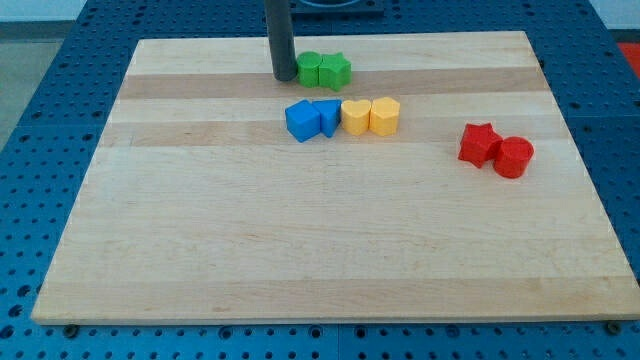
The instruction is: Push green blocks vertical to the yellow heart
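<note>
Two green blocks sit side by side near the view's top centre: a green cylinder (309, 68) and a green star (336, 70). My tip (284, 77) stands just left of the green cylinder, close to or touching it. Below them lies a row of blocks: a blue block (301, 120), a blue triangle-like block (327, 116), the yellow heart (355, 116) and a yellow hexagon-like block (385, 116). The green blocks are above and a little left of the yellow heart.
A red star (479, 143) and a red cylinder (514, 156) sit together at the view's right. The wooden board (200, 250) lies on a blue perforated table (40, 120).
</note>
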`<act>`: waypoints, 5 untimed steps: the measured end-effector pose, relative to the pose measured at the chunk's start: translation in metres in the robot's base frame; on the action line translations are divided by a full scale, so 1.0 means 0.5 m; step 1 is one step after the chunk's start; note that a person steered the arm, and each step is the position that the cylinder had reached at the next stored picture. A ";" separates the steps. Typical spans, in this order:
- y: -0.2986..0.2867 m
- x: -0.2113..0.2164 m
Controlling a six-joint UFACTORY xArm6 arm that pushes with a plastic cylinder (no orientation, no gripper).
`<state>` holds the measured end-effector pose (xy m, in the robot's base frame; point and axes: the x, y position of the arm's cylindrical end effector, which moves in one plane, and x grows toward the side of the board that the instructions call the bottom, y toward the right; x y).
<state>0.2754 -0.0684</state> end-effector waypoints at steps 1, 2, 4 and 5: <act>0.015 0.000; 0.037 0.001; 0.092 0.023; 0.107 0.027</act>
